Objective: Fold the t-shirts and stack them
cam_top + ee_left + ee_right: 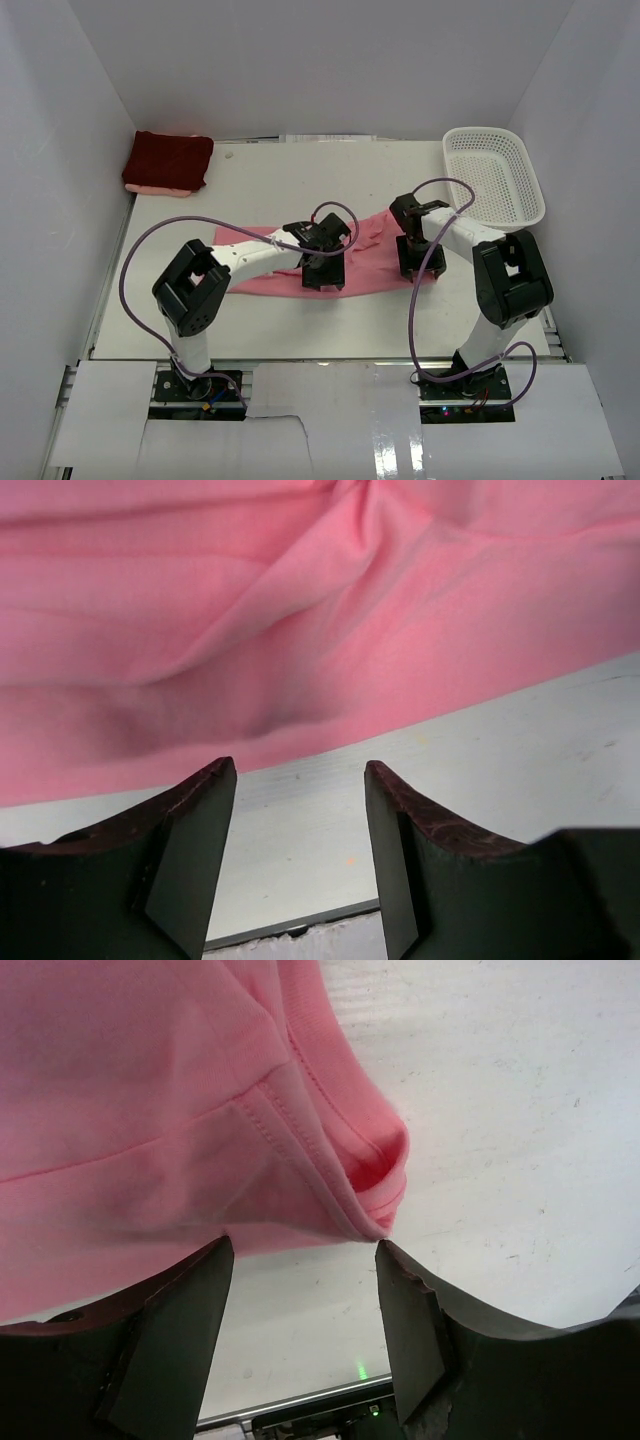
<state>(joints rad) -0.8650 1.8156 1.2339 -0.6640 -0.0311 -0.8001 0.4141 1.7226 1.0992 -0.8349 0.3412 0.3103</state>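
A salmon pink t-shirt [270, 262] lies flattened in a long band across the middle of the table. My left gripper [322, 272] hovers over its near edge; in the left wrist view the gripper [300, 770] is open with only bare table between the fingers, and the pink cloth [300, 610] starts just beyond the tips. My right gripper [418, 264] is at the shirt's right end. In the right wrist view it [303, 1245] is open and empty, its tips at the hemmed corner [370, 1175]. A folded dark maroon t-shirt [168, 158] rests at the back left.
A white mesh basket [492, 175] sits tilted at the back right, close to the right arm's elbow. A pale pink folded layer [160, 189] shows under the maroon shirt. White walls enclose the table on three sides.
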